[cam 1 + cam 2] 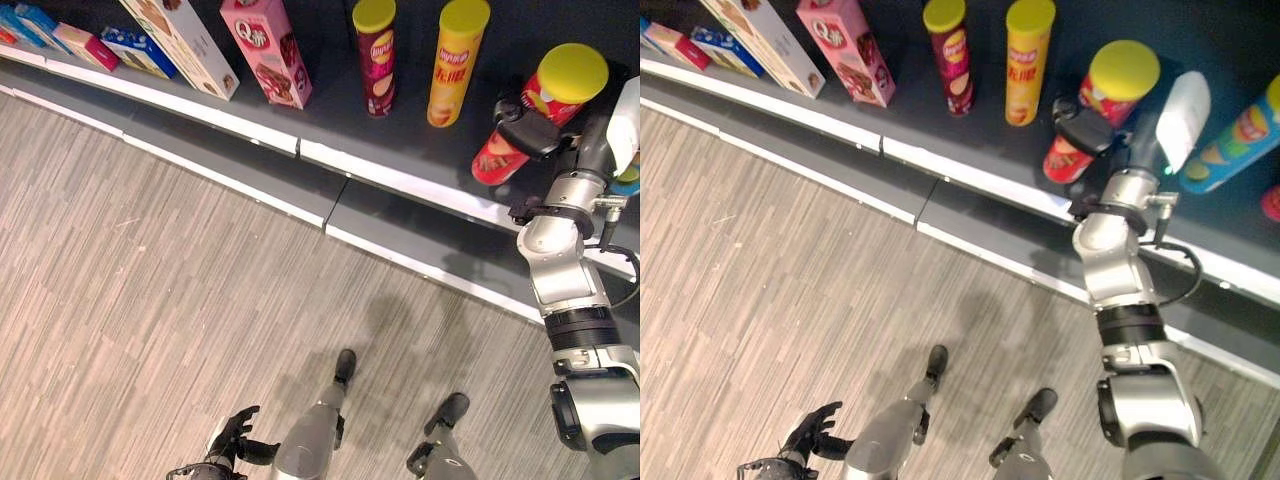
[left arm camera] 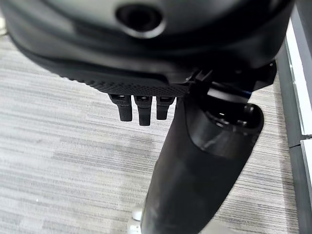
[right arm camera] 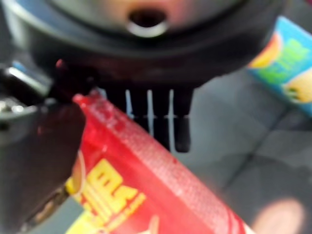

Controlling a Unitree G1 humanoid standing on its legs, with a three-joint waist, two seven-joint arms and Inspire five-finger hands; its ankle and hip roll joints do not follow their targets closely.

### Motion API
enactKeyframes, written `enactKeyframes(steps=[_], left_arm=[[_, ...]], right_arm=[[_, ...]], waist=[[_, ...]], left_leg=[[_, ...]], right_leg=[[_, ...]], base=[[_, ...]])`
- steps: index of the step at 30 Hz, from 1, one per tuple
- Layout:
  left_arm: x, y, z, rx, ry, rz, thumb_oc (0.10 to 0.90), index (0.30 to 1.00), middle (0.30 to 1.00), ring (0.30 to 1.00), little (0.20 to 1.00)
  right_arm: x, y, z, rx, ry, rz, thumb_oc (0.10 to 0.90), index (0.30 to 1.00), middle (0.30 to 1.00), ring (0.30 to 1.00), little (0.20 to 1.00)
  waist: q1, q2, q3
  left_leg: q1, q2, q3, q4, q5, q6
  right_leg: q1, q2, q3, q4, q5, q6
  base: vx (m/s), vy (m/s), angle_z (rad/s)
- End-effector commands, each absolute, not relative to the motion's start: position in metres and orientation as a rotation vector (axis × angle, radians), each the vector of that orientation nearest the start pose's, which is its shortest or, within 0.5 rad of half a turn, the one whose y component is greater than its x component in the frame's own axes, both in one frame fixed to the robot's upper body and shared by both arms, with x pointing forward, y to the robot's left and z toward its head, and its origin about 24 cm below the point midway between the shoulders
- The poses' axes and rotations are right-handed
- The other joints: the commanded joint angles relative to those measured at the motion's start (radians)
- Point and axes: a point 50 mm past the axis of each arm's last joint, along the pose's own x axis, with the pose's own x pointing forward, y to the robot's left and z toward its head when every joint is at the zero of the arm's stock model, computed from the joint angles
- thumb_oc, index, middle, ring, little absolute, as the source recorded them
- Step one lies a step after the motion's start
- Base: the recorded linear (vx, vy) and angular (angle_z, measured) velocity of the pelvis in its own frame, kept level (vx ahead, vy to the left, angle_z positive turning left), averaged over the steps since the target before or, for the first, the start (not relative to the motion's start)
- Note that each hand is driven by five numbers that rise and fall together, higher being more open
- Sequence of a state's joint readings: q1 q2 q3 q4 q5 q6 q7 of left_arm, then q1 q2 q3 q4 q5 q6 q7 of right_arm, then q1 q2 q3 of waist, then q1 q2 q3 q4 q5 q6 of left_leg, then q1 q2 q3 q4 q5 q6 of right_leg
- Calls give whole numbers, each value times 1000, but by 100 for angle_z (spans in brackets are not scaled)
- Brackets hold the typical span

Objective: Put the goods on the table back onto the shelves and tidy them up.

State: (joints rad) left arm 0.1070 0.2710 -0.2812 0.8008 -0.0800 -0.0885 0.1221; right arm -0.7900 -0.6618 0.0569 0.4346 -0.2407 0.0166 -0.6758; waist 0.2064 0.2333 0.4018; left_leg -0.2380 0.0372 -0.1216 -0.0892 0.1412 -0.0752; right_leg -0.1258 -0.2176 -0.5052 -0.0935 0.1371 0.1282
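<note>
Right hand (image 1: 1092,128) reaches up over the dark shelf (image 1: 330,120), fingers and thumb curled round a red crisp can (image 1: 540,110) with a yellow lid. The can is tilted, its base at the shelf near the white front edge. Right wrist view: the red can passes between thumb and fingers (image 3: 168,122).

Standing upright on the shelf to its left: a yellow can (image 1: 455,65), a maroon can (image 1: 375,60), then a pink box (image 1: 268,50) and a white box (image 1: 180,40). A blue can (image 1: 1230,140) stands just right of the hand.

Left hand (image 1: 232,440) hangs low over the wood-grain floor (image 1: 150,300), fingers loosely spread, holding nothing.
</note>
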Motion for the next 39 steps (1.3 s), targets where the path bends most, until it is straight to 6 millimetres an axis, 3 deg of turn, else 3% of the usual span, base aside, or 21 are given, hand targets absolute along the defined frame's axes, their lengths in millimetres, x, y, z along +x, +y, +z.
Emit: enactKeyframes(steps=[1,6,15,29,39], left_arm=[[151,228,-117,403,751,22,800,900,900,900,900],[162,223,-110,388,695,16,800,900,900,900,900],[164,224,-108,393,677,27,800,900,900,900,900],[166,220,-107,372,663,52,800,900,900,900,900],[169,215,-107,365,655,52,800,900,900,900,900]], right_arm=[[325,-254,338,-744,-996,-921,400,300,300,300,300],[316,-271,367,-851,-1034,-1039,400,300,300,300,300],[303,-282,390,-1013,-1075,-1145,400,300,300,300,300],[315,-282,391,-859,-1022,-1140,400,300,300,300,300],[323,-276,377,-799,-986,-1112,400,300,300,300,300]], waist=[[25,-35,-53],[35,1,-31],[33,8,-26],[37,8,-12],[35,6,-4]], left_leg=[[33,19,47,2,-64,-39],[-26,13,34,2,-46,-49],[-62,5,16,2,-41,-49],[-76,-11,-5,2,-43,-34],[-76,-16,-16,2,-46,-24]], right_leg=[[-71,-63,114,129,-69,65],[-132,-69,111,158,-79,63],[-169,-71,109,171,-81,64],[-208,-74,155,178,-70,65],[-208,-68,174,172,-69,65]], base=[[0,0,0],[-35,-20,7],[-3,-7,6],[1,19,6],[5,4,-2]])
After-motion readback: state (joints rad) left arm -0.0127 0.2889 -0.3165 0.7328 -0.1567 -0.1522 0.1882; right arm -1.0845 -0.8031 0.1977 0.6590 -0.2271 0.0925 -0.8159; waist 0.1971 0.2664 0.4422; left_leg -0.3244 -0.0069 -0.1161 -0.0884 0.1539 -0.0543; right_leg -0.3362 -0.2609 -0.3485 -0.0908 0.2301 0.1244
